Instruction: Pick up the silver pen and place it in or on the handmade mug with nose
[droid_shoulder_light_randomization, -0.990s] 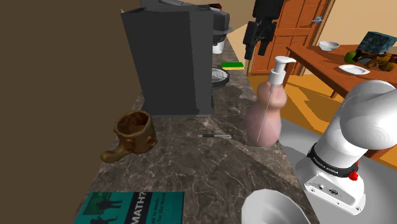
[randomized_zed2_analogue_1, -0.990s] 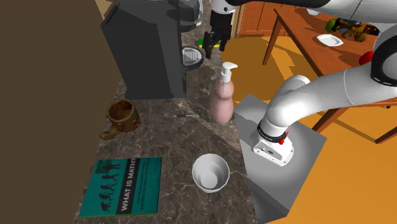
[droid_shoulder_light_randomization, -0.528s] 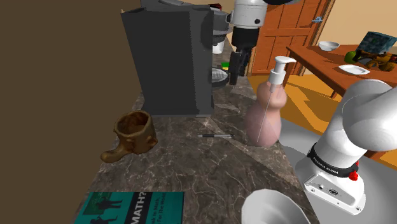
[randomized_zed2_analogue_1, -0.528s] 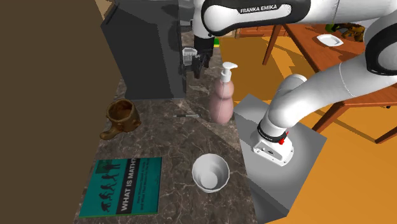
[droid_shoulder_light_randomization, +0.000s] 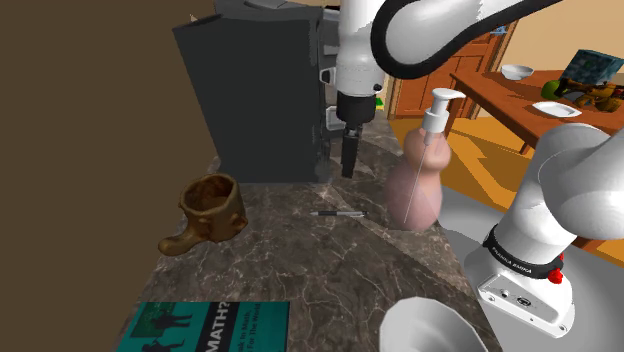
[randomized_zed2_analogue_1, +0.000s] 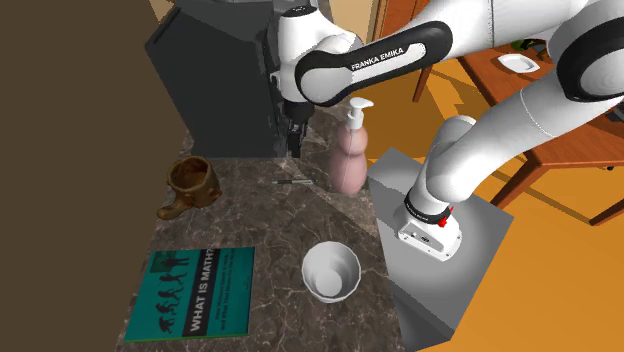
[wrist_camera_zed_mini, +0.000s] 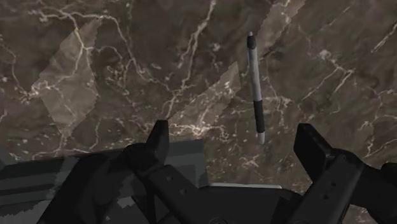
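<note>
The pen (droid_shoulder_light_randomization: 338, 213) lies flat on the dark veined counter (droid_shoulder_light_randomization: 300, 265), in an open stretch between the brown mug (droid_shoulder_light_randomization: 208, 210) and the pink soap dispenser (droid_shoulder_light_randomization: 418, 180), touching neither. The mug stands upright, well apart from the pen toward the shoulder view's left, near the plain brown wall (droid_shoulder_light_randomization: 90, 150) that bounds the counter on that side.

The gripper (droid_shoulder_light_randomization: 348, 165) hangs fingers-down above the counter, close in front of the dark grey coffee machine (droid_shoulder_light_randomization: 255, 100). In the wrist view its 2 fingers (wrist_camera_zed_mini: 160, 137) stand apart with nothing between them. The pen (wrist_camera_zed_mini: 256, 89) lies on the stone ahead of them, clear of both.

The dispenser stands near the counter's outer edge, on the shoulder view's right. Nearer the camera, a teal book (randomized_zed2_analogue_1: 190, 290) and a white bowl (randomized_zed2_analogue_1: 331, 272) sit on the counter, well apart from the pen (randomized_zed2_analogue_1: 296, 181). Beyond the counter edge are the grey stand (randomized_zed2_analogue_1: 450, 285), an orange floor (randomized_zed2_analogue_1: 560, 300) and a wooden dining table (droid_shoulder_light_randomization: 510, 95).
</note>
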